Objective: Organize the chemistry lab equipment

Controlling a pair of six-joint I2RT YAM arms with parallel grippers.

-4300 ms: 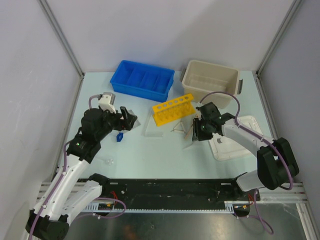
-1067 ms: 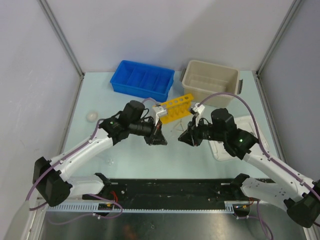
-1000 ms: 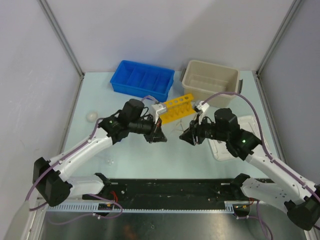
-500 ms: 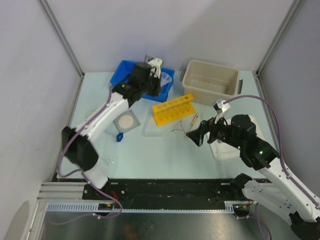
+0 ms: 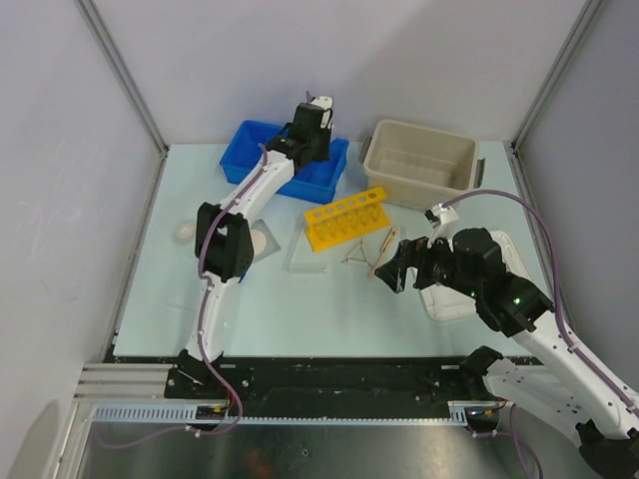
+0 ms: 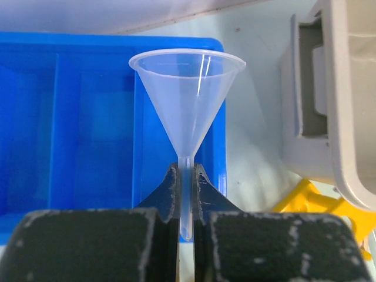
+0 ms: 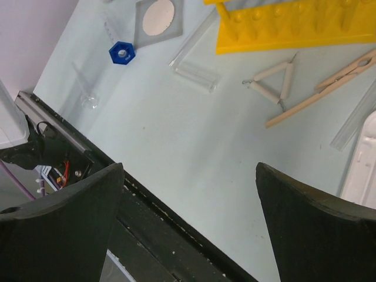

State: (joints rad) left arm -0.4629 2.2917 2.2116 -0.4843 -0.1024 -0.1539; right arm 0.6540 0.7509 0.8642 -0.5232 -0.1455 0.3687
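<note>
The funnel (image 6: 187, 88) sits over the right-hand end compartment of the blue bin (image 6: 88, 117). Its stem is pinched in the tightly closed left claw (image 6: 187, 191), with the mouth pointing away from the claw. Centre the mouth between the compartment walls, lower it close to the floor, then release. The right claw (image 7: 188, 223), gaping and empty, hovers over the worktop (image 7: 194, 147) well apart from the bin.

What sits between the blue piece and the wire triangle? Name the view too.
A clear flat piece lies between the blue piece and the wire triangle, touching neither. The right wrist view shows it.
</note>
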